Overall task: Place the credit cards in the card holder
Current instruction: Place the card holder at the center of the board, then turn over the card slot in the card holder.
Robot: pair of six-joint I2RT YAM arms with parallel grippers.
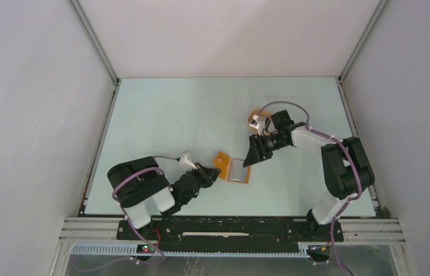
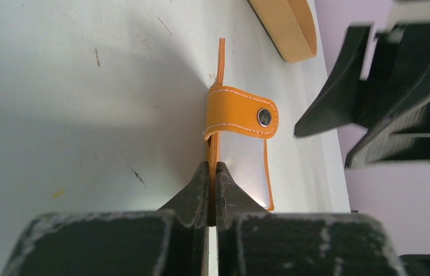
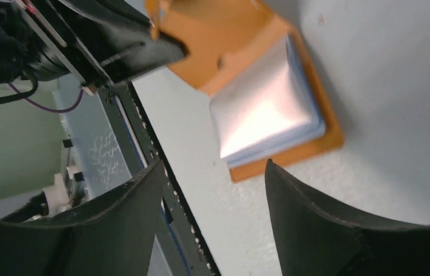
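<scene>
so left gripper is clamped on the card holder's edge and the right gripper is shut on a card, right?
Half right. The right gripper is open and holds nothing; the right wrist view shows its fingers apart and the credit cards lying in the card holder. The left gripper is indeed clamped on the holder's edge.

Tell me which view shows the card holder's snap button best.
Left wrist: the snap button sits sharp and unblocked on the card holder's tab. Top external shows the holder too small; right wrist blurs it, button unseen.
</scene>
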